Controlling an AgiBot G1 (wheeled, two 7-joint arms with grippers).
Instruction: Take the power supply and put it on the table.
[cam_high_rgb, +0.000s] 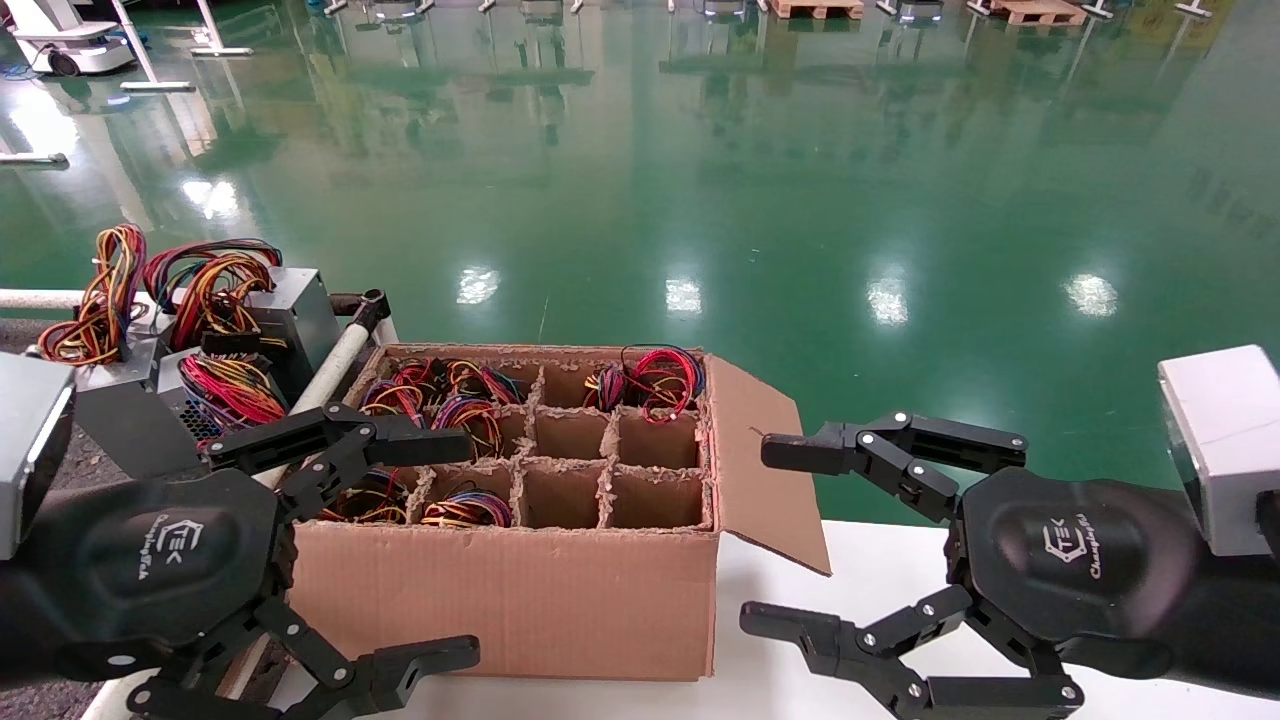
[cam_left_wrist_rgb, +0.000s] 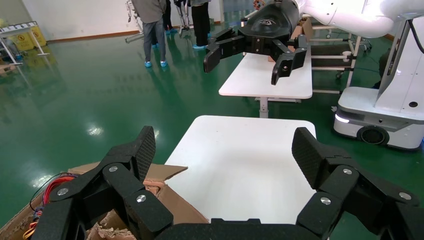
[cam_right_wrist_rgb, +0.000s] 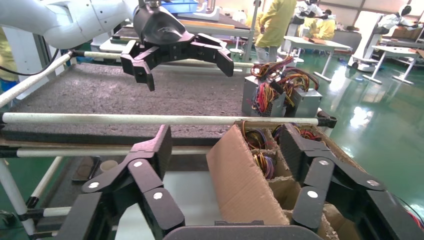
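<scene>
Cardboard dividers in the box (cam_high_rgb: 520, 590) keep each power supply (cam_high_rgb: 466, 508) upright with wires on top – both the left claw (cam_high_rgb: 385, 545) and right claw (cam_high_rgb: 790, 540) hover wide open, empty, flanking it, beside the speckled desk (cam_right_wrist_rgb: 150, 95).

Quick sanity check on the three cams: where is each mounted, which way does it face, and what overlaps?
Head: on the robot's head, looking forward and down at the cardboard box; left tool and right tool show, both open.
Left wrist: on the left arm, facing across the white tabletop toward the right tool; own fingers show.
Right wrist: on the right arm, facing the table and power supply; own fingers show.
Shared: all see the box.
</scene>
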